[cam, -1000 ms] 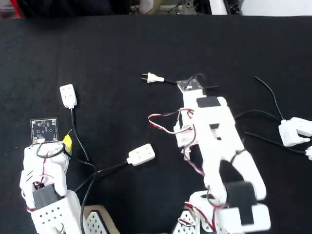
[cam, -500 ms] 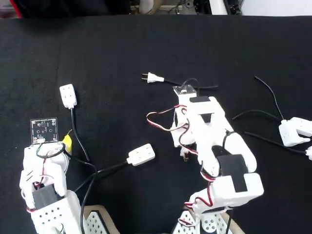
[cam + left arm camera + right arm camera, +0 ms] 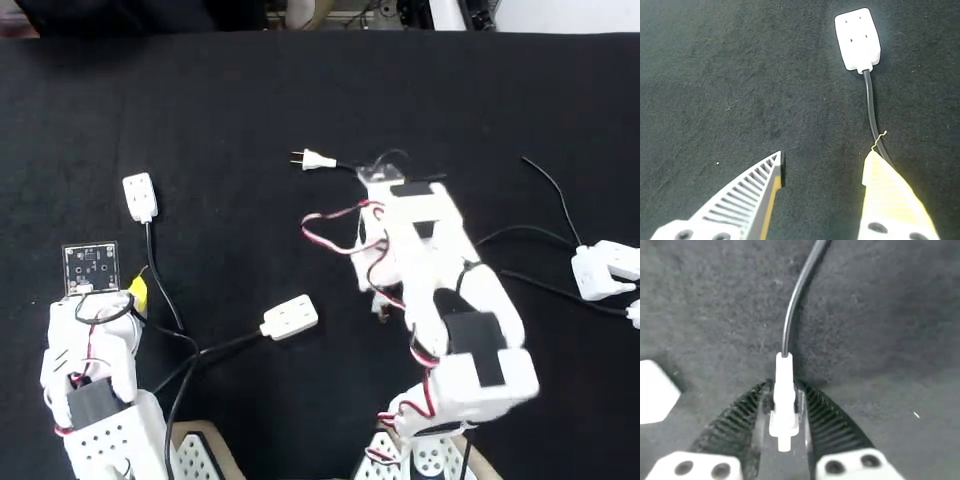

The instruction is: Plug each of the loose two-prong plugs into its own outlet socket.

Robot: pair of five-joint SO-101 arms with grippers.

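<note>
Right gripper (image 3: pixel 784 386) is clamped on a plug (image 3: pixel 783 415), its cord (image 3: pixel 795 305) running ahead of the fingers. Best squeeze firmly, square the prongs to the slots and push straight. Left gripper (image 3: pixel 826 159) gapes empty, with a socket (image 3: pixel 858 35) beyond its fingers.

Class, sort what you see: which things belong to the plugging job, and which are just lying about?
Job:
loose plug; second plug held in the right gripper; left socket ahead of the open left gripper; middle socket.

Lying about:
white block at the right edge of the table, role unclear; clutter beyond its far edge.
</note>
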